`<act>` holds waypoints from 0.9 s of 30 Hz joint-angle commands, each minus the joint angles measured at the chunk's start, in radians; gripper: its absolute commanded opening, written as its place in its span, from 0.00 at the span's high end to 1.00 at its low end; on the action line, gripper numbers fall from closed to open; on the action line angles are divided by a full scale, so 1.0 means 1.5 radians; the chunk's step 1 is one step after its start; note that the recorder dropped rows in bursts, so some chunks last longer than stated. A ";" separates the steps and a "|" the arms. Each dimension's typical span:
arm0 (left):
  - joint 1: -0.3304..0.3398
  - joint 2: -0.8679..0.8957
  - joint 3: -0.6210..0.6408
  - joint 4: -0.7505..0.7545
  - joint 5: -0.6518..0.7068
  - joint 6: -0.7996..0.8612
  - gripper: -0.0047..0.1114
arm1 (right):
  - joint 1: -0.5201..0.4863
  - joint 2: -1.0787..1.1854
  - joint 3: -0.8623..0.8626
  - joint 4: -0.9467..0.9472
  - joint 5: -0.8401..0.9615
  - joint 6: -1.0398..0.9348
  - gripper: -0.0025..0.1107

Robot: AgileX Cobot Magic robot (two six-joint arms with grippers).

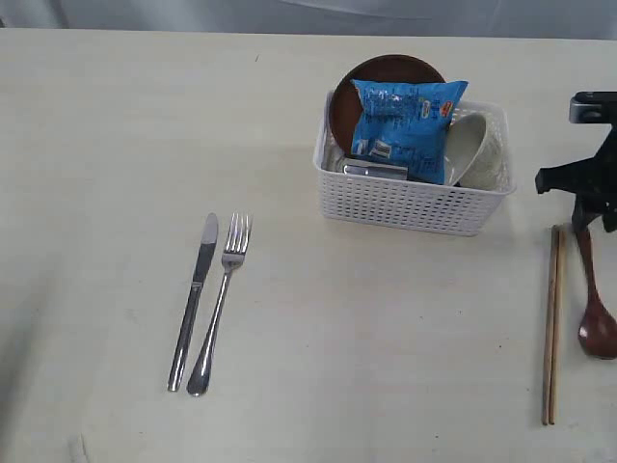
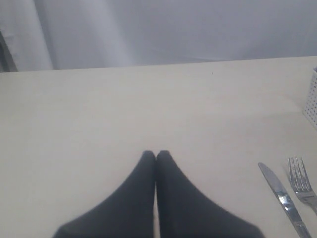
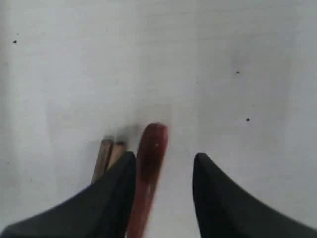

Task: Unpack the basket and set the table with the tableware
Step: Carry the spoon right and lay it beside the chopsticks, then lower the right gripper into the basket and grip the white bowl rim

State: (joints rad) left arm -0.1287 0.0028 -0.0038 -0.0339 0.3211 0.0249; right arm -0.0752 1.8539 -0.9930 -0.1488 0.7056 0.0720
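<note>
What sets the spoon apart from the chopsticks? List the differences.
The spoon is glossy red-brown; the chopsticks are pale wood. The spoon ends in a rounded bowl; the chopsticks are a thin straight pair, and longer. The spoon's handle tip lies between the open fingers of the right gripper; the chopsticks' tips lie outside them. Both lie flat on the table, side by side.
</note>
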 commanded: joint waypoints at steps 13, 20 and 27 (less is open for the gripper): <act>0.002 -0.002 0.003 0.000 -0.001 0.004 0.96 | 0.055 -0.124 -0.165 0.432 0.130 -0.297 0.55; 0.002 -0.002 0.003 0.000 -0.001 0.004 0.96 | 0.225 -0.119 -0.199 0.032 0.126 0.031 0.54; 0.002 -0.002 0.003 0.000 -0.001 0.004 0.96 | 0.271 -0.064 -0.236 -0.011 0.164 0.111 0.54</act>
State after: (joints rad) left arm -0.1287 0.0028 -0.0038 -0.0339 0.3211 0.0249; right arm 0.3192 1.7194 -1.3200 -0.1405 0.9126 0.1947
